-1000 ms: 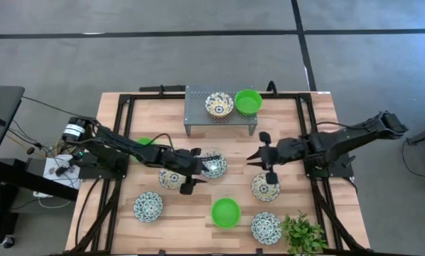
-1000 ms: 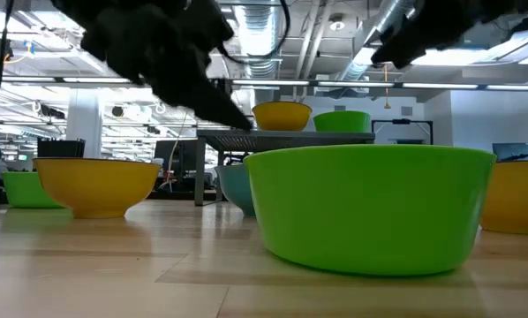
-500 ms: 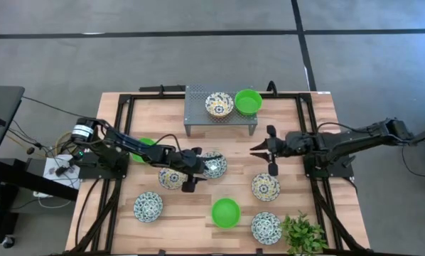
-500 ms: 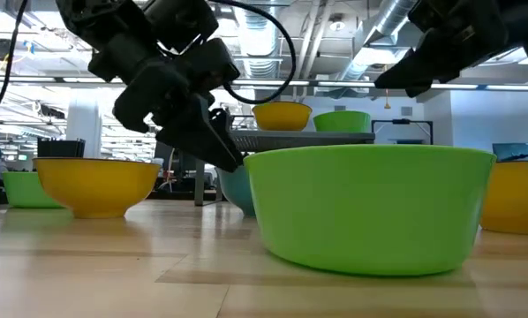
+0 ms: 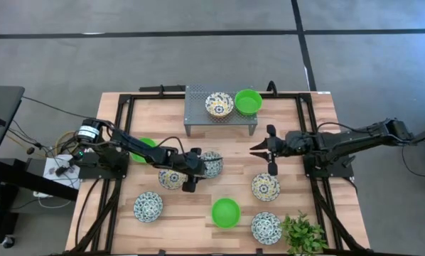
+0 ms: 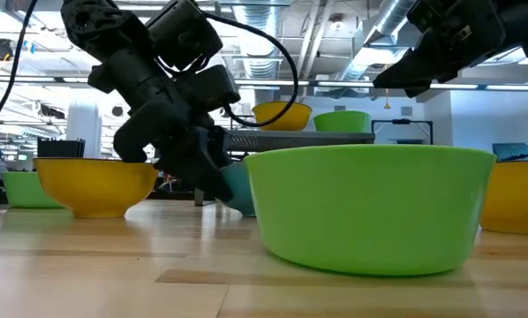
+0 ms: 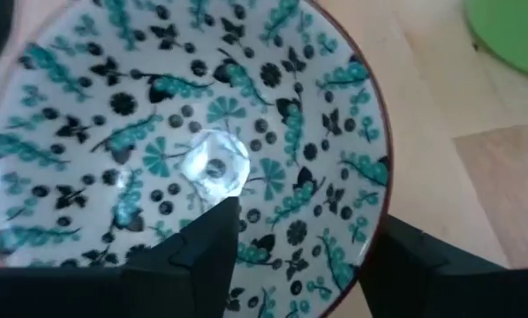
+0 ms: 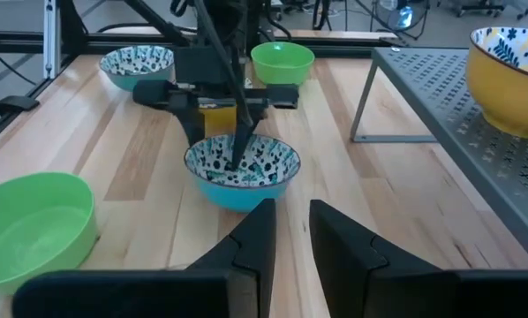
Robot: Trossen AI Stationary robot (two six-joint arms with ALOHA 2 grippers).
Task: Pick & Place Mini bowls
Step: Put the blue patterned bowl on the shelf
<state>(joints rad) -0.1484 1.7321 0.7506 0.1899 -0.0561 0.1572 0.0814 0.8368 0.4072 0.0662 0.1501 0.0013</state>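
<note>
My left gripper [image 5: 202,168] is open and low over a blue-and-white patterned bowl [image 5: 214,162] at the table's middle. In the left wrist view one finger [image 7: 213,247] stands inside the bowl [image 7: 184,115] and the other [image 7: 427,261] outside its rim [image 7: 374,212]. My right gripper [image 5: 255,151] hangs in the air right of that bowl, open by a narrow gap [image 8: 290,230], holding nothing. A yellow bowl [image 5: 219,104] and a green bowl [image 5: 248,102] sit on the metal rack [image 5: 198,96]. More bowls rest on the table: green [image 5: 225,212], yellow [image 5: 265,186], blue-and-white [image 5: 148,206]. My left gripper straddles the blue-and-white bowl's rim [image 7: 370,238] from above, slanting in from the table's left, one finger inside and one outside. I cannot tell whether either finger touches the bowl. The bowl stands upright on the table.
A yellow bowl [image 5: 171,178] lies under the left gripper's wrist, and a green bowl [image 5: 145,144] is partly hidden by the left arm. Another blue-and-white bowl [image 5: 266,227] sits beside the leafy plant [image 5: 303,235] at the near right corner. Bare wood shows between the rack and the right gripper.
My left gripper has dropped toward the blue-and-white bowl, and one finger now dips inside its rim. My right gripper drew a little toward the far edge early in the second, then stayed still.
</note>
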